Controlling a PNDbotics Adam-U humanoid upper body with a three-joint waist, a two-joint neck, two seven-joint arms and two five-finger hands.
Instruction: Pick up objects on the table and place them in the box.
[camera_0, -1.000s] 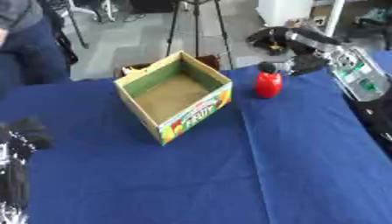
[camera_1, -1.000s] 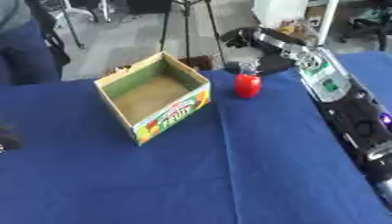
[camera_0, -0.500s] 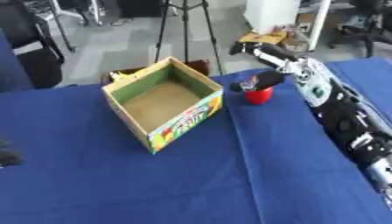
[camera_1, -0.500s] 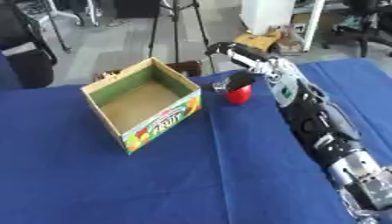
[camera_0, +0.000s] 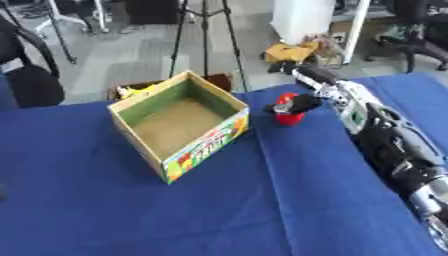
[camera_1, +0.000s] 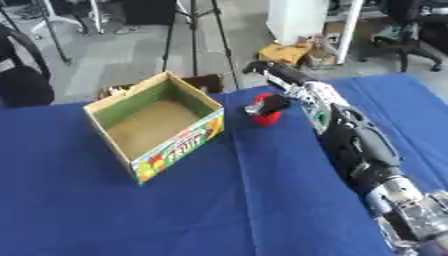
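Observation:
A small red object (camera_0: 287, 114) stands on the blue tablecloth just right of the box. The open cardboard box (camera_0: 181, 123) has a green inside, a brown floor and a printed fruit picture on its front wall; nothing shows inside it. My right hand (camera_0: 308, 79) reaches in from the right along the far side of the red object. Its fingers (camera_1: 265, 69) point left toward the box, and its thumb (camera_0: 302, 103) lies against the object's top right. My left hand is out of both views.
The blue table (camera_0: 219, 210) spreads wide in front of the box. My right forearm (camera_1: 359, 150) crosses the table's right side. Beyond the back edge are a tripod (camera_0: 206, 30), chairs and a cardboard piece (camera_0: 289, 51) on the floor.
The whole picture has shifted, so the camera has moved. My right arm has stretched out straighter beside the red object, with the thumb now against it. My left hand has left the view.

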